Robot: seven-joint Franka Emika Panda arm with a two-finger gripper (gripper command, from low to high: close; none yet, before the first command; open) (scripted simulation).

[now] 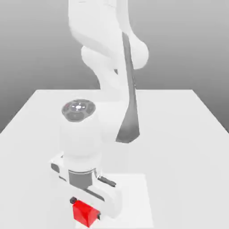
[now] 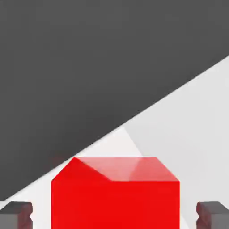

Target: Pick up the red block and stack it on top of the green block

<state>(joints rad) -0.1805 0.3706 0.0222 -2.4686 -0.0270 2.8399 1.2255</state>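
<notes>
The red block (image 1: 84,214) sits low at the near edge of the exterior view, between the fingers of my gripper (image 1: 85,208), which points straight down over it. In the hand view the red block (image 2: 115,197) lies centred between the two dark fingertips (image 2: 16,214) of the gripper (image 2: 114,215). A thin strip of white table shows on each side between cube and fingertip, so the jaws stand open astride it. No green block is in view.
The white table (image 1: 179,134) spreads to both sides of the arm, with a lighter square patch (image 1: 134,188) beside the hand. The arm's base and links (image 1: 112,67) rise behind the hand. In the hand view the table edge (image 2: 134,118) runs diagonally against dark floor.
</notes>
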